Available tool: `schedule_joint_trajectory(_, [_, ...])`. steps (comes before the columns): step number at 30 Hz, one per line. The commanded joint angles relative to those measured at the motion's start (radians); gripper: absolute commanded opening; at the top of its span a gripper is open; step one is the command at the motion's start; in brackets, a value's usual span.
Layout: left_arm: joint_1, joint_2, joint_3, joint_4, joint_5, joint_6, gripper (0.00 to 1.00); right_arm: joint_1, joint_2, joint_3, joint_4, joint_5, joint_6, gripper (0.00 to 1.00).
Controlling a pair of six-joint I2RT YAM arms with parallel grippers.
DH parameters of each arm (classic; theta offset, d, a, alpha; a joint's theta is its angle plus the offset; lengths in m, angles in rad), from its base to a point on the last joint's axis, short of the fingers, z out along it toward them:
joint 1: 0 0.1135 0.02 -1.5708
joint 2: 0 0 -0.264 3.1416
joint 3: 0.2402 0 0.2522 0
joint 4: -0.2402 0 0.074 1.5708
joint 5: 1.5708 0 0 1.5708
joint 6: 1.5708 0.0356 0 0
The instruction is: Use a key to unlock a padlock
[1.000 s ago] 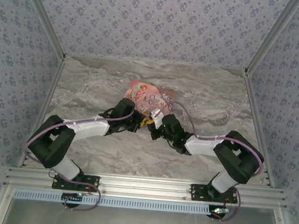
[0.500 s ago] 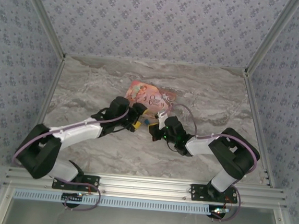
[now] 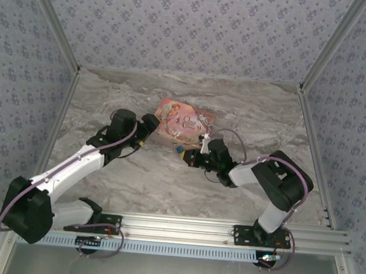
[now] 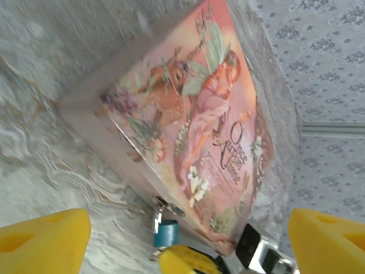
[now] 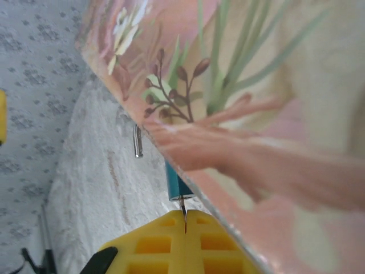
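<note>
Right wrist: my right gripper (image 5: 184, 222) pinched the key (image 5: 183, 212) against the padlock (image 5: 177, 184), at the pink box's (image 5: 256, 114) near edge.
My left gripper (image 3: 148, 129): spread wide, empty, left of it.
Risk: the unsteadied padlock could swing and the key slip.

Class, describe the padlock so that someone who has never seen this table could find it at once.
Find the marble table and the pink illustrated box lying on it. Against the box's near edge sits the padlock. It is tiny, with a blue body and silvery shackle, unlike the pink box and the yellow-fingered right tool holding a key to it.
</note>
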Motion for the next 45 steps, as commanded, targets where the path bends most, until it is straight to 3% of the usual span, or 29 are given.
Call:
schedule_joint_trajectory(1, [0.039,0.007,0.075,-0.083,-0.023,0.163,0.9,-0.02,0.041,-0.004,0.032,-0.04,0.158,0.0])
schedule_joint_trajectory(4, [0.081,0.044,0.114,-0.112,-0.022,0.272,0.91,-0.03,0.043,-0.01,0.013,-0.028,0.168,0.0])
schedule_joint_trajectory(6, [0.116,0.085,0.143,-0.131,-0.007,0.334,0.93,-0.039,0.033,-0.013,-0.011,-0.023,0.164,0.06])
schedule_joint_trajectory(11, [0.201,0.225,0.233,-0.13,0.127,0.443,0.94,-0.05,-0.033,-0.019,-0.103,0.007,0.111,0.3])
schedule_joint_trajectory(19, [0.216,0.453,0.41,-0.169,0.246,0.579,0.95,-0.087,-0.218,-0.03,-0.302,0.062,-0.029,0.58])
schedule_joint_trajectory(25, [0.22,0.583,0.471,-0.178,0.325,0.62,0.94,-0.139,-0.277,-0.026,-0.35,0.022,-0.054,0.79])
schedule_joint_trajectory(35, [0.22,0.61,0.399,-0.187,0.287,0.62,0.92,-0.197,-0.176,0.052,-0.24,-0.1,-0.024,0.79])
schedule_joint_trajectory(45, [0.202,0.476,0.138,-0.083,0.248,0.513,0.91,-0.278,0.013,0.246,-0.214,-0.226,-0.136,0.77])
